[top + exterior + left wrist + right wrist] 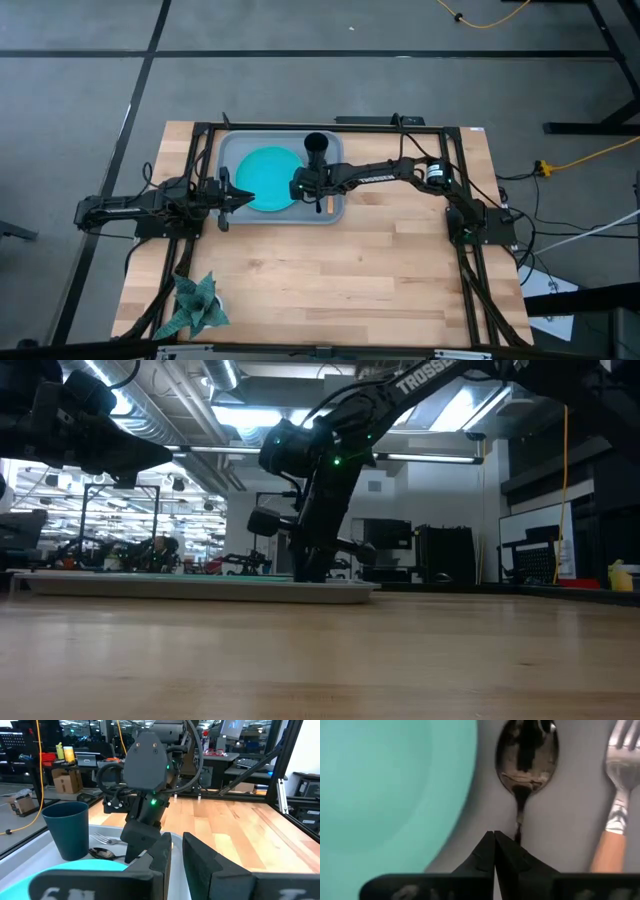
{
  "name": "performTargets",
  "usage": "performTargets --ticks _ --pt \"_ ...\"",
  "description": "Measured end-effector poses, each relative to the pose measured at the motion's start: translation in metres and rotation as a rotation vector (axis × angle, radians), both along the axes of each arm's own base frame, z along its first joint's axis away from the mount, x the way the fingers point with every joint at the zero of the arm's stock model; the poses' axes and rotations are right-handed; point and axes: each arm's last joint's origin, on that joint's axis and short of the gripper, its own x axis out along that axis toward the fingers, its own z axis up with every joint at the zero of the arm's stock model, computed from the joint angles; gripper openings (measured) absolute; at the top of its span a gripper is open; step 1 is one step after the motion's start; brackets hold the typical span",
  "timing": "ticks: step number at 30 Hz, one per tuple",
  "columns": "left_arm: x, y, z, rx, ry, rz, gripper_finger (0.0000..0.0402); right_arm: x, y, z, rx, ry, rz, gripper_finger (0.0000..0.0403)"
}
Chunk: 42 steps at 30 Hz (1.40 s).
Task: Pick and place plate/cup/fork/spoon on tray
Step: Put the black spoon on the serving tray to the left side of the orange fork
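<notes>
The right gripper (494,845) – fingers pinched on the slim dark spoon (526,757) – sits over the grey-blue rectangular tray (335,212); the left gripper (176,857) waits, narrowly parted.

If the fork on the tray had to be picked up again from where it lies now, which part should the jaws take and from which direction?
Probably the orange-tan handle of the fork, taken from straight above with the jaws closing across its narrow width. It lies flat on the tray, parallel to the spoon, so there is little to grip from the side. The handle end is farthest from the cup and offers more length than the tines.
</notes>
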Motion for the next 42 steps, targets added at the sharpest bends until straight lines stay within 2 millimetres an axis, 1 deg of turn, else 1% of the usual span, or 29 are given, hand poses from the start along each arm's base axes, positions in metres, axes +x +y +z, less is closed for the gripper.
performTargets --ticks 6,23,28,42 --pt "0.0 0.0 0.0 0.0 0.0 0.0 0.0041 0.0 -0.002 -0.004 0.001 0.005 -0.004 0.0005" --pt "0.0 0.0 0.0 0.0 0.0 0.0 0.0041 -0.004 -0.005 -0.005 -0.025 0.049 -0.049 0.0008" --pt "0.0 0.0 0.0 0.0 0.0 0.0 0.0041 -0.005 -0.005 -0.005 -0.046 0.059 -0.058 0.0004" --pt "0.0 0.0 0.0 0.0 -0.001 0.0 0.0041 -0.005 -0.014 -0.004 -0.075 0.042 -0.082 0.0004"
